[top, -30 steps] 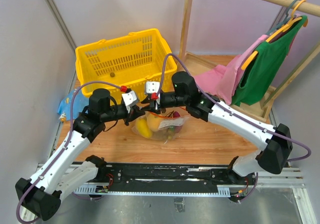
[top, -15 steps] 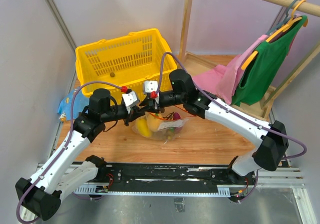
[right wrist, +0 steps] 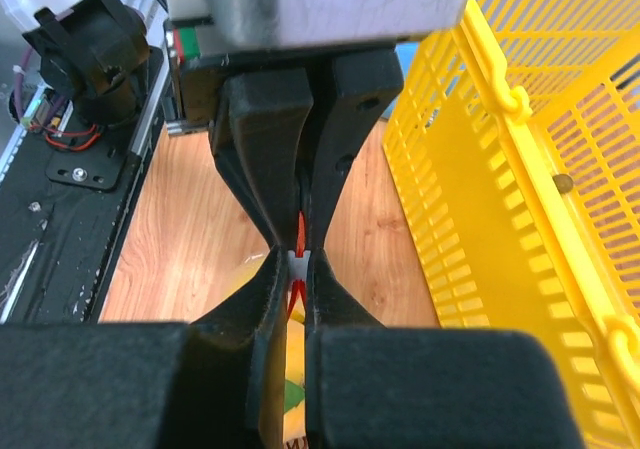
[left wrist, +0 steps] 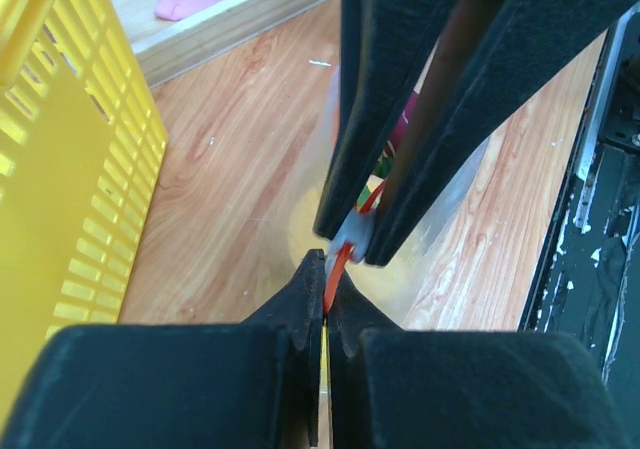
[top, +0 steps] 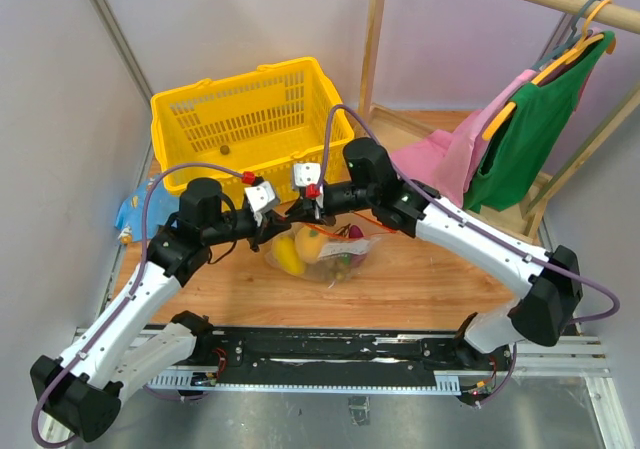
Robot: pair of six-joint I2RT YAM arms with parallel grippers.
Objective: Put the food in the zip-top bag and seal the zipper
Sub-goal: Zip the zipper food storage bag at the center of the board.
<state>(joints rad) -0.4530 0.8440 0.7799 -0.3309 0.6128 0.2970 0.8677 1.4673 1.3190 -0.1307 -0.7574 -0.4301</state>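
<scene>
Inward, left tool, right tool pinch zipper.

left arm: bent, reaching in from the table's near-left corner | left end effector: clamped on the zipper | right arm: stretched in from near-right corner | right end effector: clamped on it too, tips meeting the left's

The wooden desk carried a yellow basket at far left and, just nearer, the zip-top bag holding the food. A blue packet lay at its left edge, a pink cloth far right.
</scene>
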